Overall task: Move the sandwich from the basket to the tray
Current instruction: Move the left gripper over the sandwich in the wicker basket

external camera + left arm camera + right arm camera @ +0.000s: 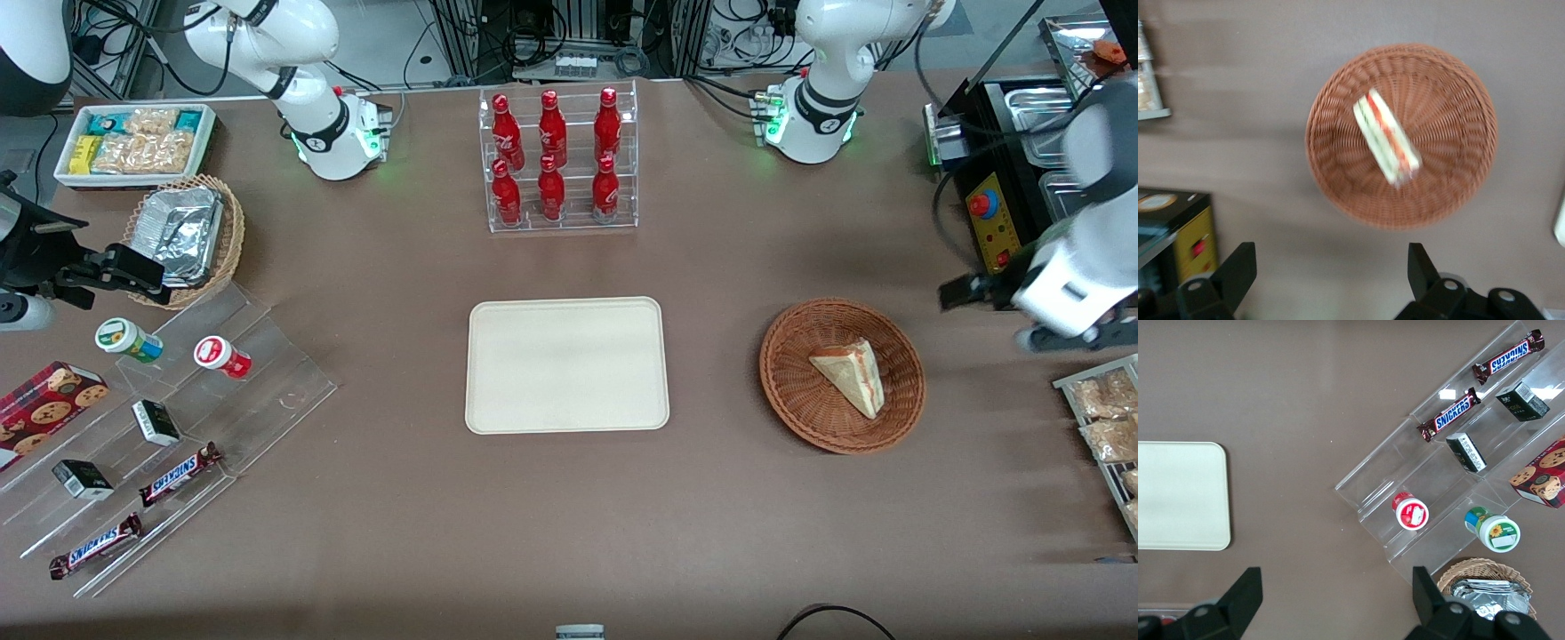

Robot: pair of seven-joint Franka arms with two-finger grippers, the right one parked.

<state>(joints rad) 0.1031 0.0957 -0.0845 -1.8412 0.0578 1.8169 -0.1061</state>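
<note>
snickers bars [133, 520] lie nearest camera; sandwich [852, 375] rests in basket [841, 375], tray [567, 364] bare. gripper [1331, 280], jaws wide, hovers beside basket; best descend centred, clamp wedge's flat faces.

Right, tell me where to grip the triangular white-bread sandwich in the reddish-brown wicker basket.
Come straight down and pinch the two flat bread faces of the triangular sandwich near its middle. It lies in the round wicker basket, filling edge facing up. The open gripper hangs above, beside the basket.
</note>
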